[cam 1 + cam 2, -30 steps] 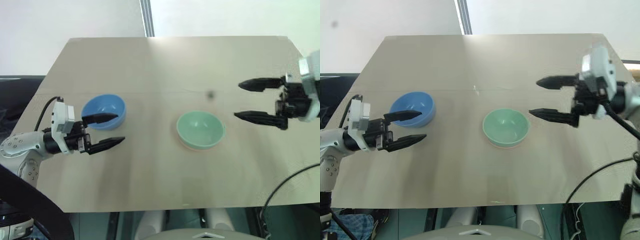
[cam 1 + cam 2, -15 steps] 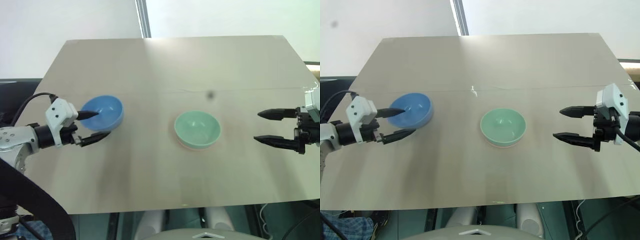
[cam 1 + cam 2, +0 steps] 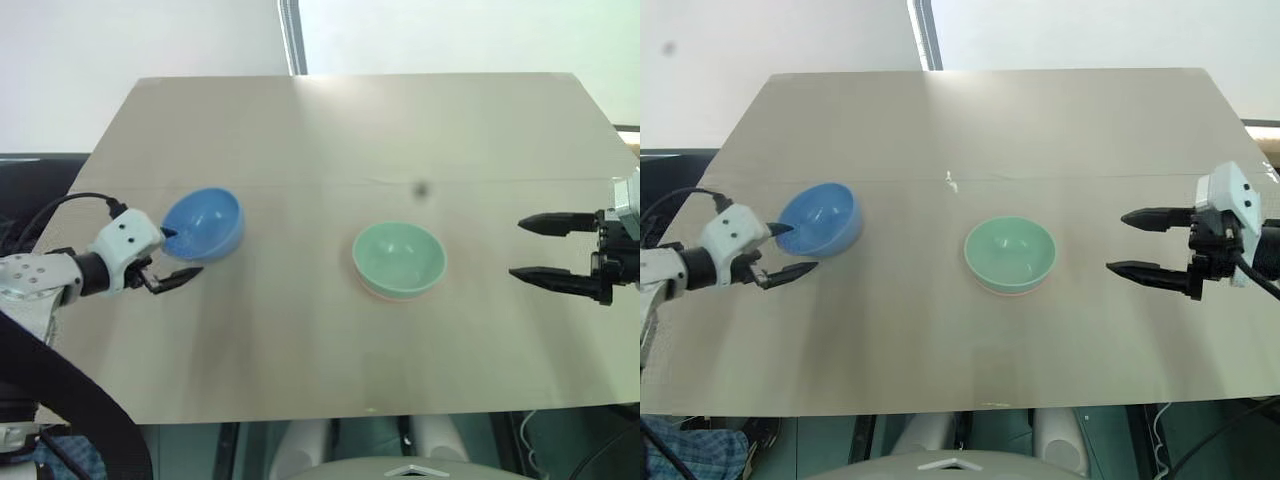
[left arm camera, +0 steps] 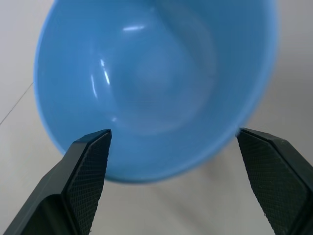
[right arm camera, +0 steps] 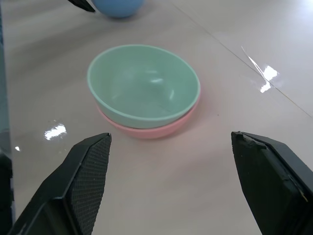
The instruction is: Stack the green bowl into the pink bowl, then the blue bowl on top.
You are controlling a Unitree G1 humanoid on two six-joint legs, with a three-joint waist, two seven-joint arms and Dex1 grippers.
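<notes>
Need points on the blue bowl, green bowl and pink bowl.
blue bowl (image 4: 151, 73), left wrist view, on the inside of its bottom.
green bowl (image 5: 142, 88), right wrist view, on its inner wall.
pink bowl (image 5: 161, 130), right wrist view, on the outer wall showing under the green bowl.

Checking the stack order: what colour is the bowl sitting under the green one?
Salmon pink: the small round pink plastic bowl under the green bowl, clearest in the right wrist view.

Sky-blue bowl (image 3: 204, 223), mint-green bowl (image 3: 399, 257), salmon-pink bowl (image 5: 161, 128), beige table (image 3: 340, 130)
</notes>
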